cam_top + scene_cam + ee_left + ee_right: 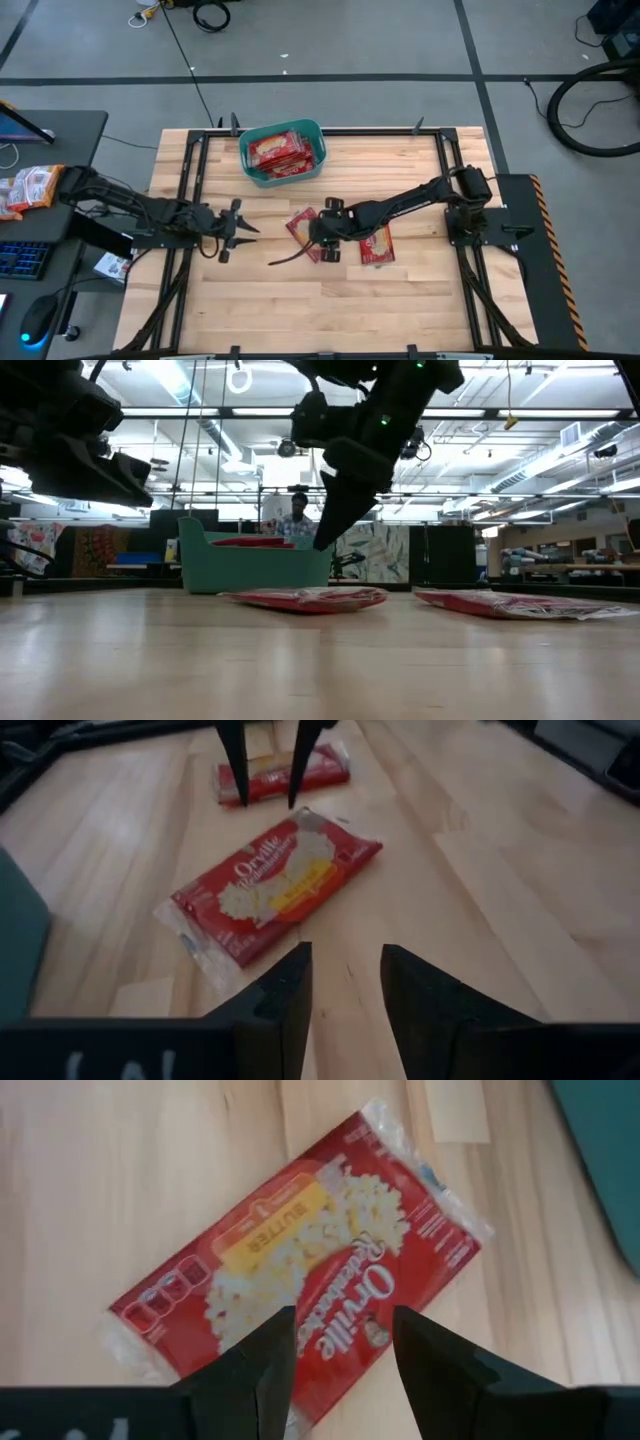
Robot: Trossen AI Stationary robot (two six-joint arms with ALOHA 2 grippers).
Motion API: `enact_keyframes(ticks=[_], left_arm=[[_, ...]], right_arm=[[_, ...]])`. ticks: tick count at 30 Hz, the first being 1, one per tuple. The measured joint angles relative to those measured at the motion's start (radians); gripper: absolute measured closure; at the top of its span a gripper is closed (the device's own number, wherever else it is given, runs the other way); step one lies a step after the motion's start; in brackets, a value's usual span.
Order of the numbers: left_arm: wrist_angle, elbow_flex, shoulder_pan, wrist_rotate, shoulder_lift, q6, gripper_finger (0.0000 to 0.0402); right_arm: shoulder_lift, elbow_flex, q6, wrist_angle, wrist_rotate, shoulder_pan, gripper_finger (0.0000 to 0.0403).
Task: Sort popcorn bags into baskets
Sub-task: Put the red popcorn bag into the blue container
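Mid-desk: popcorn bag (300, 1295) flat directly under right claw (325, 243), long axis diagonal to fingers; claw parted, empty. Left claw (238, 231) farther off toward left edge, half-open, empty. Basket (282, 153) near far edge.

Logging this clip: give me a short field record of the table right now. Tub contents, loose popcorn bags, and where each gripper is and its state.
tub: teal tub at the table's far edge, red popcorn bags inside
loose bags: two flat on the table, one mid-table, one to its right
right gripper: open, hanging above the mid-table bag, not touching it
left gripper: open, empty, left of that bag, pointing toward it
table: light wooden top
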State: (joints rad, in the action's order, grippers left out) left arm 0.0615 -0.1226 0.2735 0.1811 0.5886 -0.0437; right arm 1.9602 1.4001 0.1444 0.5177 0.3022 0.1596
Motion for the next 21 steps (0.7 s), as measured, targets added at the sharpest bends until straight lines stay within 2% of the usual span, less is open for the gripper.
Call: enact_keyframes(ticks=[9,13,15,18,21], left_arm=[[0.108,-0.028,0.023,0.022,0.194,-0.005,0.0216],[0.115,-0.042,0.021,0.057,0.268,-0.074,0.0214],[0.138,-0.042,0.021,0.080,0.302,-0.097,0.0217],[0.171,-0.042,0.021,0.087,0.345,-0.125,0.0220],[0.208,-0.042,0.023,0.086,0.391,-0.164,0.0220]], right_arm=[[0.000,-0.100,0.136,0.017,0.107,0.036,0.0232],[0.000,-0.144,0.216,0.024,0.230,0.034,0.0233],[0.000,-0.158,0.226,-0.017,0.256,0.030,0.0233],[0.000,-0.189,0.183,-0.141,0.215,0.028,0.0234],[0.000,-0.217,0.109,-0.345,0.072,0.028,0.0234]])
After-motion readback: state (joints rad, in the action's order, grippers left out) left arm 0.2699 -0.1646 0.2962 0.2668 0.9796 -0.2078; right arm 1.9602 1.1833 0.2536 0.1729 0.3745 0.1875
